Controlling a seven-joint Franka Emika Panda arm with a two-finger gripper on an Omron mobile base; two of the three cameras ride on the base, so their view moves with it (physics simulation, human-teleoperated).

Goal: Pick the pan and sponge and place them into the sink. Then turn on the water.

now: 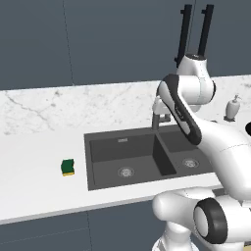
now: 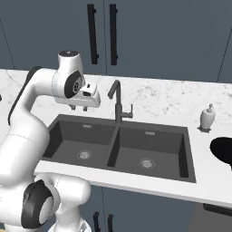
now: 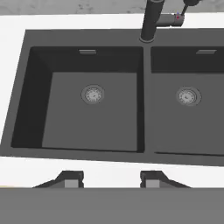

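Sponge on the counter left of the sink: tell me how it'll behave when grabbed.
The sponge is a small two-layer block, so probably light and squashy; the fingers may sink in. It lies flat on the counter, so it is unlikely to roll or tip. It might slide if nudged.

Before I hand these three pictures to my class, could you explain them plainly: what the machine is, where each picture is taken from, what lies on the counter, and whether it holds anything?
The machine is a white robot arm with dark joints on a drivable base, in a rendered kitchen. Two pictures come from cameras on the base, behind the arm to its left and right. The third looks along its hand: the gripper shows as two small dark tips standing apart with nothing between them, so it holds nothing.

Set in the white counter is a dark double sink, both basins bare, with a tall dark faucet behind the divider; no water runs. A small green and yellow sponge lies left of the sink. On the other side stand a white soap dispenser and the black pan, partly cut off by the frame.
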